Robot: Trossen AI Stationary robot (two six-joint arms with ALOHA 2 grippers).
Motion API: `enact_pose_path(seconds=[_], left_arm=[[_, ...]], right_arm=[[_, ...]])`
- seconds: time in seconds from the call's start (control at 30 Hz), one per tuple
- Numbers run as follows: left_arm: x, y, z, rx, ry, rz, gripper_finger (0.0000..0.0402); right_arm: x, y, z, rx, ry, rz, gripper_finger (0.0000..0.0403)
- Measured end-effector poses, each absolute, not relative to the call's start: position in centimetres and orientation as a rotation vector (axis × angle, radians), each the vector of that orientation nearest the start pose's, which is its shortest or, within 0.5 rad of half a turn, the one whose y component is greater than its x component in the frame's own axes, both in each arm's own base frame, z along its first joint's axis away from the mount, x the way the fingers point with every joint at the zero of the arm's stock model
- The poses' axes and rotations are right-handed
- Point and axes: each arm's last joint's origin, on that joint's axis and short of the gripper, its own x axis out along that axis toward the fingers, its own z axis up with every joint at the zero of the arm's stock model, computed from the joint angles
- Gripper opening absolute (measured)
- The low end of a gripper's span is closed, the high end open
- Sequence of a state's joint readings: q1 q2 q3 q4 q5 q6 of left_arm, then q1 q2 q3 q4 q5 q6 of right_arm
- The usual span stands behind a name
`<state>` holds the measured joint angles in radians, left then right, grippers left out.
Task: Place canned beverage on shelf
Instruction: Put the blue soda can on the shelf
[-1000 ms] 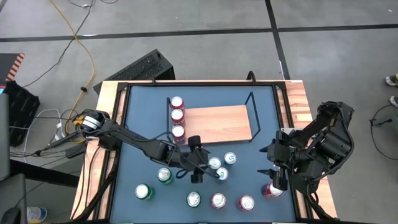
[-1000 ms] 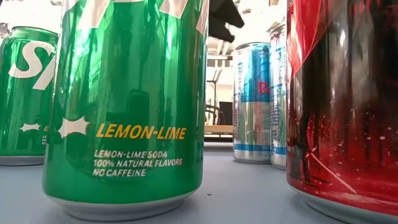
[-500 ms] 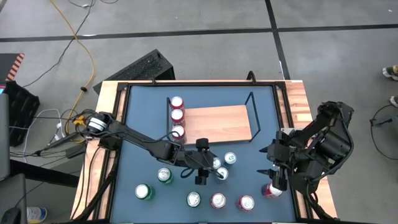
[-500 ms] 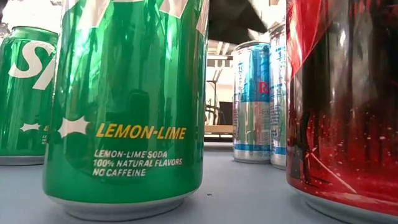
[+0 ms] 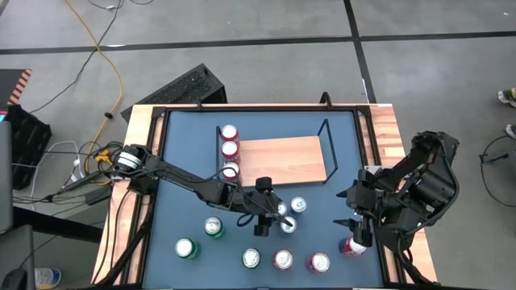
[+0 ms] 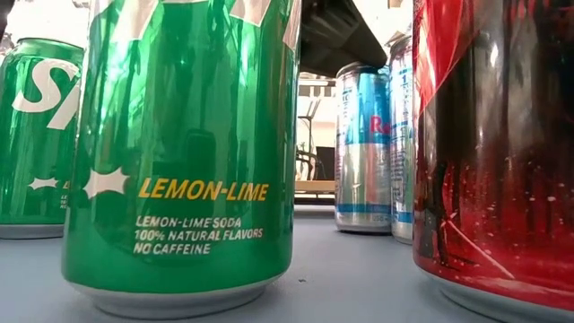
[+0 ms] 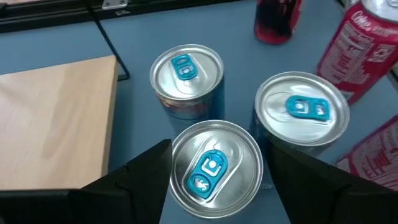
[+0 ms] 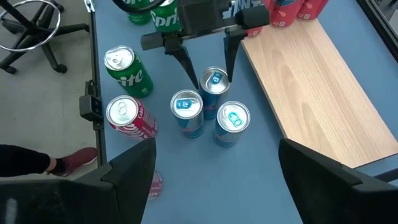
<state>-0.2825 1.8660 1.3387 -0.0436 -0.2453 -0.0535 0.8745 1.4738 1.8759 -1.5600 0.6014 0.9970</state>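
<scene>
Three blue-and-silver cans stand together on the blue tabletop. My left gripper (image 7: 216, 186) is open, with one finger on each side of the nearest can (image 7: 214, 168), level with its top; I see no touch. In the high view this gripper (image 5: 271, 216) is just in front of the shelf (image 5: 282, 159), a light-wood board with black wire ends. Three red cans (image 5: 230, 151) stand at the shelf's left end. My right gripper (image 5: 355, 221) hangs open above the table's right side, holding nothing.
The other two blue cans (image 7: 186, 78) (image 7: 303, 112) stand close beside the one between the fingers. Green cans (image 5: 213, 227) (image 5: 186, 248) and red cans (image 5: 282, 259) (image 5: 319, 262) (image 5: 351, 246) stand along the near edge. The shelf's middle and right parts are bare wood.
My left gripper has moved toward the table's right edge and down onto the group of blue cans, still open. Its fingers now stand on both sides of the nearest can. That can has turned and shifted a little; no other can has moved.
</scene>
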Motion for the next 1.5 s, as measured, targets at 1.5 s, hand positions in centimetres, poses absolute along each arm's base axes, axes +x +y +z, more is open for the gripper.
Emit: enact_pose_path(seconds=[1.5], left_arm=[[40.5,-10.1,24.4,0.113,0.607,-0.05,0.0316]], right_arm=[[16.5,16.5,43.3,0.154,0.845,-0.214,0.0324]])
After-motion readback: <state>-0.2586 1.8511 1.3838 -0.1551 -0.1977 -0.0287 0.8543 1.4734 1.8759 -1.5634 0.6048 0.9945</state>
